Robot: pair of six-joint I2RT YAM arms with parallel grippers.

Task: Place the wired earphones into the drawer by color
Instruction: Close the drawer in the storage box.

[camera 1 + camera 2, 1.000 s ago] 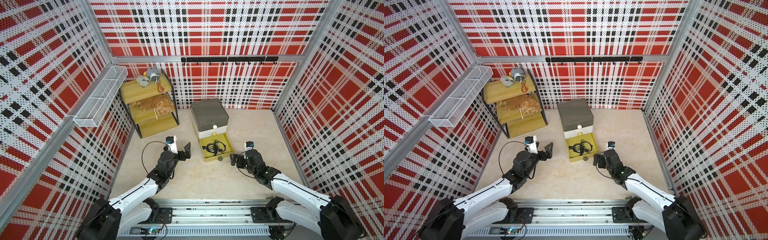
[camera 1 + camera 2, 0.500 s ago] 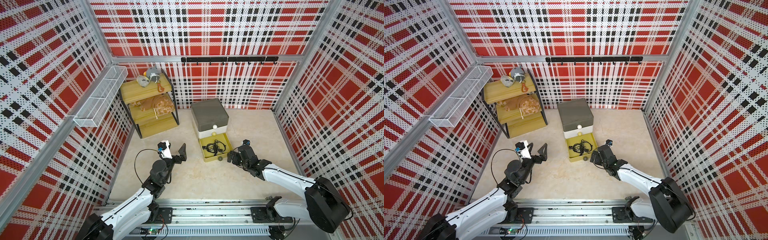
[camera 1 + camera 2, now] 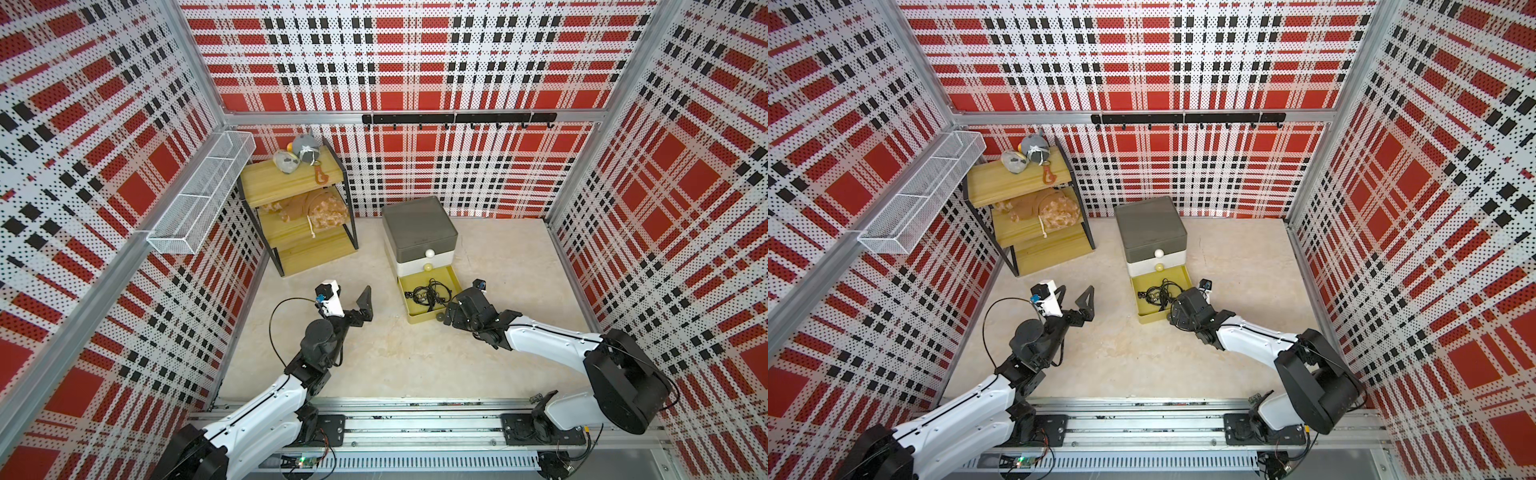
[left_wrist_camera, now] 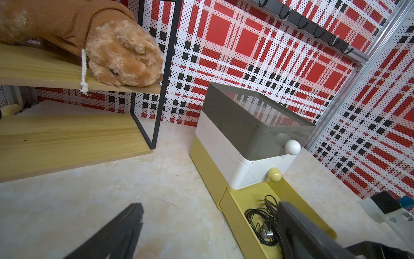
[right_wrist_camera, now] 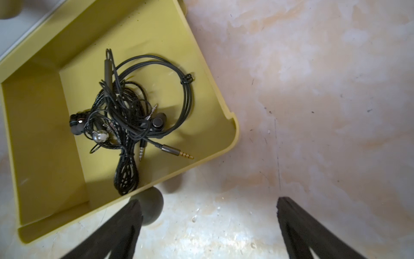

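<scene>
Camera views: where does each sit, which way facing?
Top views: high behind the arms, looking down on the whole scene; white left arm and right arm show.
Left wrist: on the left arm, facing the three-tier plastic drawer chest and yellow wooden shelf rack; black left fingers open.
Right wrist: looking down into the open mustard drawer; right fingers open.
Shared: all see the tangled black wired earphones in it.

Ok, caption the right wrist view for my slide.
Open right tool by the pulled-out mustard drawer, black earphones tangled inside.
</scene>
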